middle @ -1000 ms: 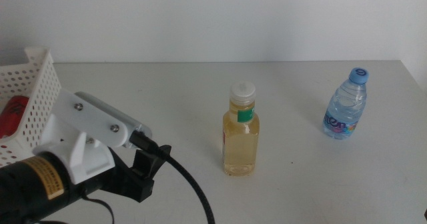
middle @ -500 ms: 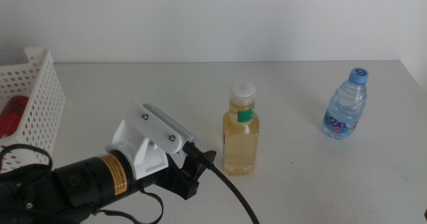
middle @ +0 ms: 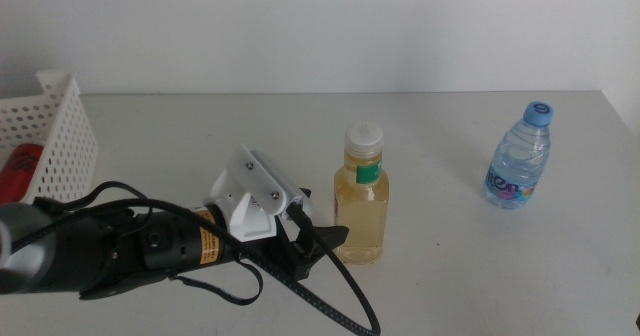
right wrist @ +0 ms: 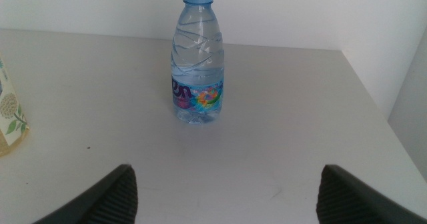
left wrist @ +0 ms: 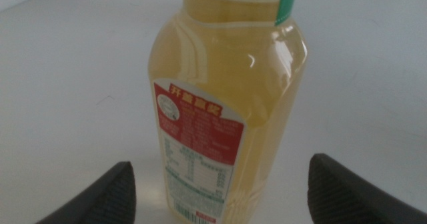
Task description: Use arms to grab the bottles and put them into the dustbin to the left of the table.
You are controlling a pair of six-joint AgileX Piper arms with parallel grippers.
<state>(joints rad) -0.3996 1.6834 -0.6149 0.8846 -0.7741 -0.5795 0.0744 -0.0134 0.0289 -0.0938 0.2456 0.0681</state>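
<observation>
Bottles and a can on a large plain off-white matte tabletop (middle: 200, 126). Counted: two bottles standing, one slim red drink can (middle: 20, 171) already lying inside the white perforated plastic basket (middle: 65, 141) at the table's left edge; one basket; two arms.

Nearest to the work: clear plastic bottle of yellow liquid with white cap and green neck label (middle: 361, 196), upright near the table's middle. Nearly full, so probably fairly heavy for its size; smooth walls, likely a little slippery and slightly yielding under squeeze. Best held across the broad labelled body, below the shoulder, not at the narrow neck or cap.

Left gripper (middle: 322, 244), black and forked, reaching in low from the left, jaws spread wide and empty, one on each side of the yellow bottle's lower body in the left wrist view (left wrist: 227, 117), not yet touching it.

Small clear water bottle with blue cap (middle: 520, 158), upright, well apart toward the right edge. Thin ribbed walls, likely light and easily dented; gentle grip at the labelled waist.

Right gripper (right wrist: 227, 197), waiting, jaws spread and empty, facing the water bottle (right wrist: 197, 57) from some way off.
</observation>
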